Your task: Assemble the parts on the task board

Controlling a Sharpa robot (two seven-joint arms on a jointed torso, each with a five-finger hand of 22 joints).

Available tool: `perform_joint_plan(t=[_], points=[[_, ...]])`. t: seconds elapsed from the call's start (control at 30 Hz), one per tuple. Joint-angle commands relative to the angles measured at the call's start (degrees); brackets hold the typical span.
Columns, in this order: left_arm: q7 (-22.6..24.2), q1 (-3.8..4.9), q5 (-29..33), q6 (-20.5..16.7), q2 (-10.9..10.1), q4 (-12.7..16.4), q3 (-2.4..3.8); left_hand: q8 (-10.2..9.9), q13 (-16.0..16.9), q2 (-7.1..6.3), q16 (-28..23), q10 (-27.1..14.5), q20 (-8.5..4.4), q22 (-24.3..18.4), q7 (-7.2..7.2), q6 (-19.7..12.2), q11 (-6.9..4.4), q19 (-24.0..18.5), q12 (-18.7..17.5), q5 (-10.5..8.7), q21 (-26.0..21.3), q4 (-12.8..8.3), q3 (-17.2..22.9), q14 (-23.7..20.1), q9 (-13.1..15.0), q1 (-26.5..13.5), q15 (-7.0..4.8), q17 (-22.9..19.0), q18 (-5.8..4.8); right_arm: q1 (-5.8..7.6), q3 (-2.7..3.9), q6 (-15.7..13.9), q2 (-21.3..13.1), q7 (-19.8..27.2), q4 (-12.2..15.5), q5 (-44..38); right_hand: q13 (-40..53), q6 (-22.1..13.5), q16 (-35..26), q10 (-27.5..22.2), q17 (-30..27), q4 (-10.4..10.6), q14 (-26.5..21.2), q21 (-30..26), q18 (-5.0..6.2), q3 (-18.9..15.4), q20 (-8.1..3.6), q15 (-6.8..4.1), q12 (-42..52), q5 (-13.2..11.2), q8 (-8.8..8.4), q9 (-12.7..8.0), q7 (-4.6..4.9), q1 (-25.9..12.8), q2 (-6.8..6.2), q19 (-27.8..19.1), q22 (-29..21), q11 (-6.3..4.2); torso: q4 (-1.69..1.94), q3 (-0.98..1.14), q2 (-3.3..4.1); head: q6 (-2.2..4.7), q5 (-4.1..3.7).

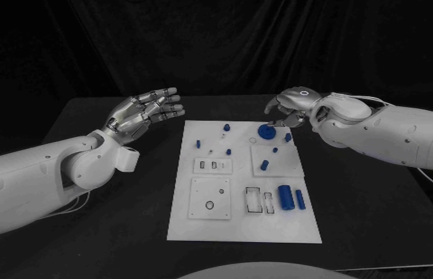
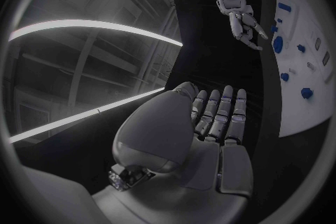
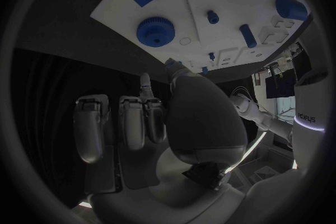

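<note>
Blue gear (image 1: pixel 267 131) lies at the board's (image 1: pixel 243 229) far edge, right hand (image 1: pixel 290 107) poised just beyond it, fingers apart and empty, seemingly about to grasp it; left hand (image 1: pixel 144 113) waits open-fingered beside the board.

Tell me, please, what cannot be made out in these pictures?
- Head view: the right hand covers the task board's far corner; whether its fingertips touch the blue gear is unclear.
- Head view: the small parts are too tiny to identify.
- Left wrist view: the left hand shows only its palm side.
</note>
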Motion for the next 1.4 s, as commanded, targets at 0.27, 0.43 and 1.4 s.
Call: perform_joint_plan(t=[0.27,0.43,1.4], points=[[0.7,-0.06,0.2,0.8,-0.1,0.1,0.06,-0.1,0.0,-0.59,-0.1,-0.4,-0.01,-0.1,2.36,-0.2,0.05,-0.5,0.1,0.03,-0.4,0.1,0.4,-0.4,0.0,-0.2,-0.15,-0.1,-0.23,-0.88,0.01,4.2,0.1,-3.3,-0.8,0.0,15.1,-0.3,0.1,6.1,15.1,-0.1,6.0,0.2,-0.89,-0.3,0.16,0.43,0.1,-0.2,-0.18,0.0,0.29,0.2,-0.26,6.0,15.1,0.77,0.15,-0.1,-0.19,0.88,0.33],[0.8,-0.06,0.2,0.9,-0.3,0.1,0.06,-0.1,0.0,-0.59,-0.1,-0.4,-0.01,-0.1,2.36,-0.2,0.05,-0.5,0.1,0.03,-0.4,0.1,0.4,-0.4,0.0,-0.2,-0.15,-0.1,-0.23,-1.18,0.01,4.6,0.5,-3.2,-1.4,0.0,15.1,0.5,0.1,6.1,15.1,0.0,6.0,0.2,-0.89,-0.7,0.39,0.68,0.1,-0.9,0.21,0.1,0.45,0.3,-0.52,6.0,15.1,1.0,0.02,-0.04,-0.14,1.0,0.62],[1.0,-0.06,0.2,0.9,-0.8,0.5,0.06,-0.1,0.0,-0.6,-0.1,-0.5,0.01,-0.1,2.24,-0.1,-0.03,-0.5,0.1,0.04,-0.4,0.1,0.7,-0.4,0.0,-0.2,-0.11,-0.1,-0.24,-2.44,0.02,4.5,2.8,-1.2,-4.1,0.0,15.1,2.3,0.1,6.1,15.1,-0.1,6.0,0.2,-0.89,-0.9,0.66,0.78,0.1,0.6,1.34,1.3,0.33,1.2,-0.01,6.0,15.1,0.99,-0.03,0.01,0.26,0.29,0.25]])
